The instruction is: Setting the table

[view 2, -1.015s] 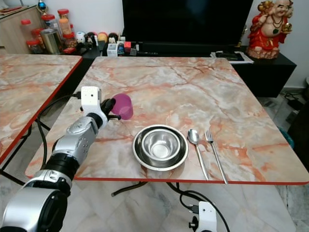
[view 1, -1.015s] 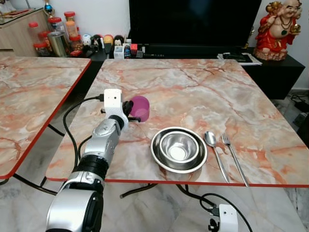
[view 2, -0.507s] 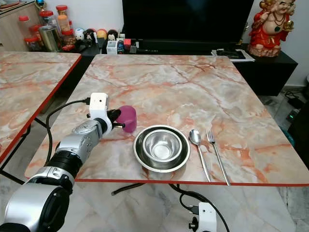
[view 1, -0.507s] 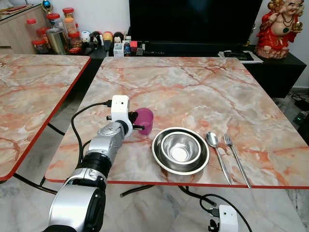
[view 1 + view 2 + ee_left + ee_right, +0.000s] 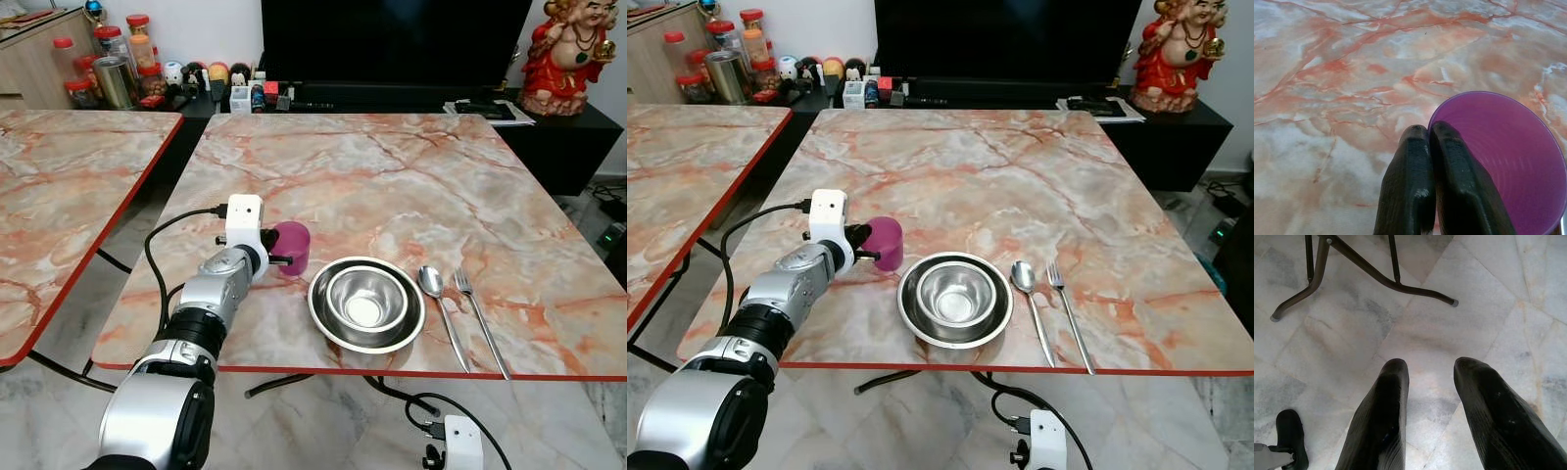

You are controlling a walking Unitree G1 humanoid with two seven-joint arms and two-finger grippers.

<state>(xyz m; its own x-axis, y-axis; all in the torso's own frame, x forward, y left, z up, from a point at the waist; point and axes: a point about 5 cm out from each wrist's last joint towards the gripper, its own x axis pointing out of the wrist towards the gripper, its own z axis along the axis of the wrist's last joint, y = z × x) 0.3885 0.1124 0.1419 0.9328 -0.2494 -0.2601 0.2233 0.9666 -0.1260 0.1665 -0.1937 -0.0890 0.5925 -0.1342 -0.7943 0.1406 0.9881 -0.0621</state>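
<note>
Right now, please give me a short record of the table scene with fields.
table: marble-pattern table
held item: purple cup, upright, standing left of the bowl
left gripper: jaws pinched shut on the cup's rim
right gripper: jaws open, hanging over the floor
centre: steel bowl in a steel plate
right of the bowl: spoon, then fork

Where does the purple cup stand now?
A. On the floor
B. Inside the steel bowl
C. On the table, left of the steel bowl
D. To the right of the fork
C: the purple cup stands upright on the table left of the bowl, with the left gripper pinching its rim.
</note>
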